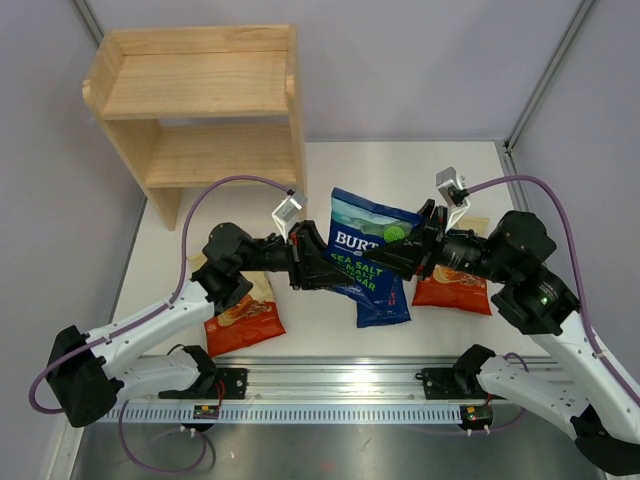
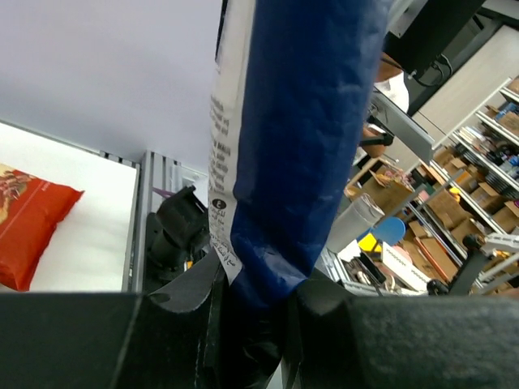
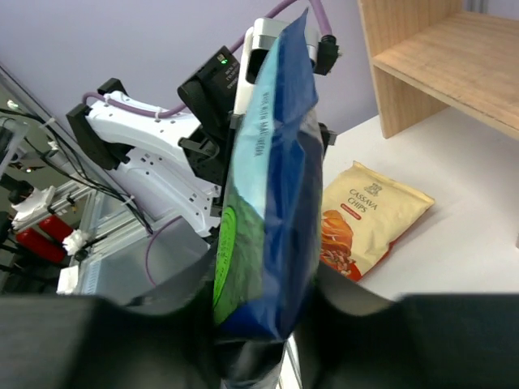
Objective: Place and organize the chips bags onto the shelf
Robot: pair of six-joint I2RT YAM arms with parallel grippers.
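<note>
Item: blue chips bag (image 1: 368,255), lettered BURTS, sea salt and malt vinegar. It is hanging above the table (image 1: 330,170) at mid-scene, between the two arms, its printed face showing to the overhead camera. The left gripper (image 1: 328,265) is biting on the bag's left edge, jaws pressing the foil from both sides; in the left wrist view the bag (image 2: 300,121) is rising straight out of that gripper (image 2: 255,324). The right gripper (image 1: 405,250) is closing on the bag's right edge, and in the right wrist view the bag (image 3: 268,203) is standing edge-on in its closing jaws (image 3: 255,332). The left cream bag (image 1: 245,322), red-orange at the bottom and marked CASSAVA CHIPS (image 3: 369,227), is lying flat on the table near left, partly under the left arm. The right cream bag (image 1: 452,290) is lying flat under the right arm (image 2: 32,227). The shelf (image 1: 200,95), two wooden tiers, is standing at far left, well apart from the held bag.
</note>
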